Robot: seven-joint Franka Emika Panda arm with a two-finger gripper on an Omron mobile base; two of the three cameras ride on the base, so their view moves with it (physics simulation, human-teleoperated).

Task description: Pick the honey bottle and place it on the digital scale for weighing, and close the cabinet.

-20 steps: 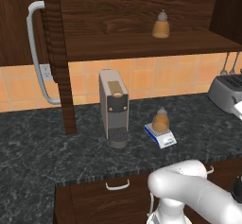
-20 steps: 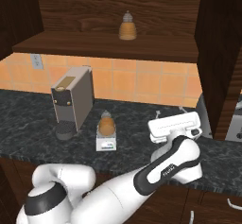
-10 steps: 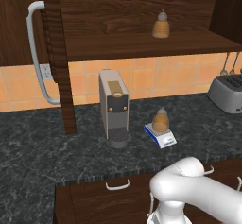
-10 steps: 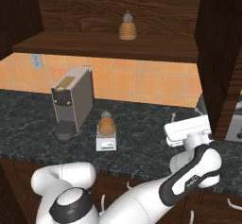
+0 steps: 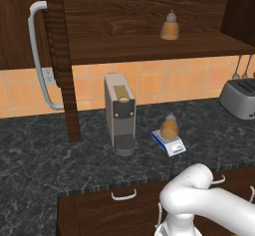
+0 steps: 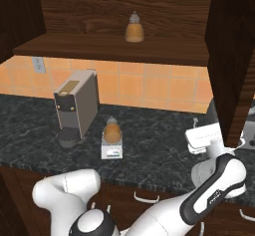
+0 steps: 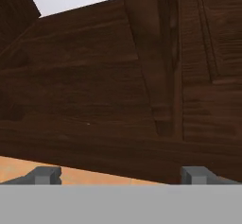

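One honey bottle [image 5: 169, 127] [image 6: 112, 130] stands upright on the digital scale [image 5: 175, 148] [image 6: 111, 152] on the counter, free of the gripper. Its twin [image 5: 170, 26] [image 6: 134, 28] sits on the shelf of the open cabinet [image 5: 149, 45] [image 6: 109, 48]. The left cabinet door [image 5: 20, 26] with its silver bar handle [image 5: 37, 56] stands swung out, and so does the right door [image 6: 231, 56]. My gripper [image 6: 205, 139] [image 7: 121, 175] is right of the scale, just below the right door's lower edge. It is open, fingertips [image 7: 47, 173] wide apart and empty, facing dark cabinet wood [image 7: 118, 100].
A tall grey coffee machine [image 5: 120, 113] [image 6: 74, 105] stands left of the scale. A toaster [image 5: 239, 98] sits at the counter's right end. Drawers with small curved handles [image 5: 123, 196] run under the dark stone counter [image 5: 50, 155]. An outlet [image 5: 48, 74] is on the tiled wall.
My arm has swung right, away from the scale, and the hand now sits under the right cabinet door. The bottle stays on the scale.
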